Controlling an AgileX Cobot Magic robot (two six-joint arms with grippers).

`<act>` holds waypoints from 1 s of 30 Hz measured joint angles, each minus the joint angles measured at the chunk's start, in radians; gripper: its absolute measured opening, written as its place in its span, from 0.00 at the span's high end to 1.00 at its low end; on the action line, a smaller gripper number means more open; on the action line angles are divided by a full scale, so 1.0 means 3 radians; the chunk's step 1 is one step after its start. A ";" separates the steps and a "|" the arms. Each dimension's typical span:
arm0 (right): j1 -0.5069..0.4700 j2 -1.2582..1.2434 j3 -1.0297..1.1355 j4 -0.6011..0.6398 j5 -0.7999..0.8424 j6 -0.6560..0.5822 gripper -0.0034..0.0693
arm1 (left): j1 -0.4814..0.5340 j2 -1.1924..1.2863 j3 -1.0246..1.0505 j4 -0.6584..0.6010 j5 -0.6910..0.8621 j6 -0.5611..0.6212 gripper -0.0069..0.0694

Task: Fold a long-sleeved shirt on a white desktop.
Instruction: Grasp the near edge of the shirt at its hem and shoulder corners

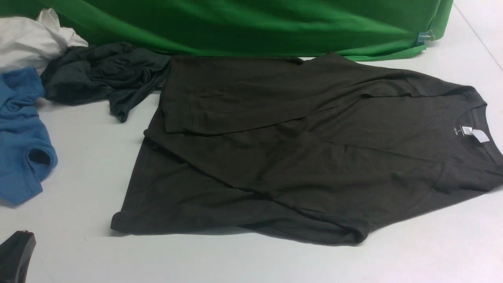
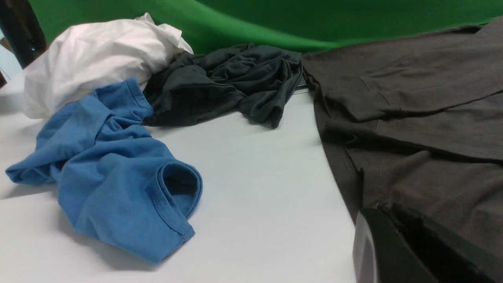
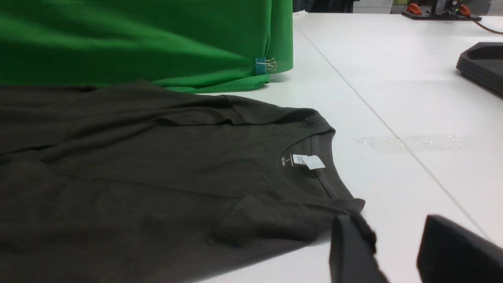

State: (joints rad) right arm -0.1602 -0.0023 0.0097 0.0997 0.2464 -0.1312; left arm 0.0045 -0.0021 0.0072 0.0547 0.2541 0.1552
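Starting at your right gripper (image 3: 393,243), you have its two fingers (image 3: 349,251) spread apart, with bare white desktop (image 3: 393,98) showing between them. One finger sits right at the shoulder edge of the long-sleeved shirt (image 3: 157,165), though you cannot tell whether it touches the cloth. Your left gripper (image 2: 397,247) is pressed together, low at the near left corner of the front view, apart from the shirt's near hem corner. The shirt lies flat across the middle of the desktop, with its neck and white tag (image 1: 480,135) toward your right, its hem toward your left, and its sleeves folded in over its body. Just beside the far hem corner lies a crumpled dark garment (image 1: 102,74), with a blue tee (image 1: 19,137) and a white cloth (image 1: 31,39) further left. A green backdrop (image 1: 235,23) hangs behind.
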 joint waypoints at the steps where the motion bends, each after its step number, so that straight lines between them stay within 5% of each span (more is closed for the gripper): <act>1: 0.0000 0.0000 0.0000 0.0000 0.0000 0.0000 0.62 | 0.0000 0.0000 0.0000 0.0000 0.0000 0.0000 0.88; 25: 0.0000 0.0000 0.0000 0.0000 0.0000 0.0000 0.62 | 0.0000 0.0000 0.0000 -0.0027 -0.0013 0.0000 0.88; 30: 0.0000 0.0000 0.0000 0.0000 -0.0349 0.0034 0.62 | 0.0000 0.0000 0.0000 -0.0157 -0.0133 -0.0029 0.88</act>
State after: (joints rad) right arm -0.1602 -0.0023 0.0097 0.0997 0.1418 -0.1211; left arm 0.0045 -0.0021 0.0072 0.0076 0.2141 0.1465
